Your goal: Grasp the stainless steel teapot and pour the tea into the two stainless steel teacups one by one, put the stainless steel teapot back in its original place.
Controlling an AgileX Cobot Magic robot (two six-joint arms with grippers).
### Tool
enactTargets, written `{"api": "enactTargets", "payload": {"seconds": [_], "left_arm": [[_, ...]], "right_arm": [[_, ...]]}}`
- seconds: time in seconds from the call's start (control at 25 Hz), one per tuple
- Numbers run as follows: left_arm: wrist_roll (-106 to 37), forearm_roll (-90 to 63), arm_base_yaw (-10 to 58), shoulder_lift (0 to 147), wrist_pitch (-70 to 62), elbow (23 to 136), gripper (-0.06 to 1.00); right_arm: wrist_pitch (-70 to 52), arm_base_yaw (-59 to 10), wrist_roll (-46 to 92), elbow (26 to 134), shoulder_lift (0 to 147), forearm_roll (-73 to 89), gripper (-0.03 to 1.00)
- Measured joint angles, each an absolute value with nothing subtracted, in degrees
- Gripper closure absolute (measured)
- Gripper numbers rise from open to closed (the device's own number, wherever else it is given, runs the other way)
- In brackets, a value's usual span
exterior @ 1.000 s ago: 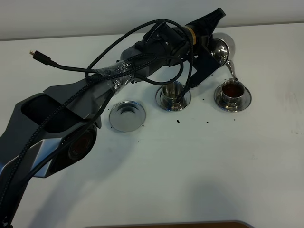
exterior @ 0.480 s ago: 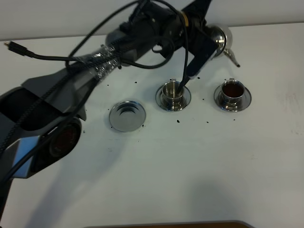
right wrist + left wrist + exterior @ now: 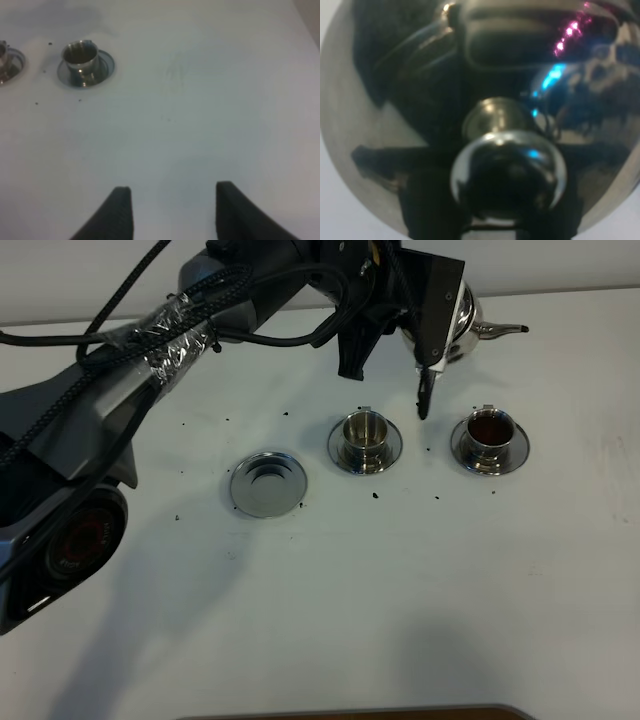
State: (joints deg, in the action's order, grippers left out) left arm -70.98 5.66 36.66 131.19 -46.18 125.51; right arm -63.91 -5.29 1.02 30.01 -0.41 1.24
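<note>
My left jaws are clamped on the stainless steel teapot (image 3: 464,318), which is held above the worktop (image 3: 400,590) beyond the two teacups, spout pointing right. The right teacup (image 3: 488,430) holds dark tea. The middle teacup (image 3: 365,432) shows bare steel. My right jaws stand apart, holding nothing.

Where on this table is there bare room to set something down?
Free: the table stretch nearer the camera than the empty saucer, middle teacup and filled teacup; also right of the filled teacup. Crowded: behind the teacups, where the left arm holds the teapot.
</note>
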Motion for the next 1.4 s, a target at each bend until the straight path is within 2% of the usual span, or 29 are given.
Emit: {"api": "enactTargets", "payload": {"seconds": [0.48, 0.88, 1.4], "left_arm": [[-43.16, 3.43, 39.03, 128.81, -68.07, 125.51, 0.69], [-27.93, -0.37, 40.77, 128.77, -68.49, 124.91, 0.69], [-23.96, -1.34, 40.83, 128.7, -68.49, 113.5, 0.69]], "right_arm": [[-63.91, -5.29, 1.02, 30.01, -0.41, 1.24, 0.58], [-63.91, -5.29, 1.02, 30.01, -0.41, 1.24, 0.58], [-63.91, -5.29, 1.02, 30.01, -0.41, 1.24, 0.58]]}}
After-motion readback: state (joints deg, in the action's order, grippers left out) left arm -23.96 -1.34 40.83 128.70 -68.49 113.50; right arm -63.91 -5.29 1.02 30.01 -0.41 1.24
